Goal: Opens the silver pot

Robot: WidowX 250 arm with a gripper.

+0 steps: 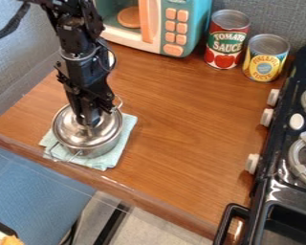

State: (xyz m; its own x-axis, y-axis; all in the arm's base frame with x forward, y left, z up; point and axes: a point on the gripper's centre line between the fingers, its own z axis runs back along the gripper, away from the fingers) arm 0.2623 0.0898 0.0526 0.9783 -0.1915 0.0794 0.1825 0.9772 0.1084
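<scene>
Silver pot: we've got the pot [99,149] over on the left of the bench [181,124], close to the near edge, sitting on a folded light-blue cloth [127,130].
Lid: the shiny lid [65,127] looks seated on the rim, so we'd call the pot closed.
End effector: the black end effector [89,123] hangs right over the middle of the lid, where a knob would be. Honestly, we can't tell if it's spread or pinching anything.
Step in hand: our read is we're at the grasping part of opening the pot, lift still to do.
Next move: make sure of a firm hold at the lid's centre, then go straight up until it clears the rim, and only then sideways. We'd go easy, since a tilted lid could snag and drag the pot off its cloth.
Far side: toy microwave [192,28], with a red-labelled can [227,43] and a yellow-labelled can [265,60] to its right.
Right side: black toy stove [269,148], well apart from our pot.
</scene>
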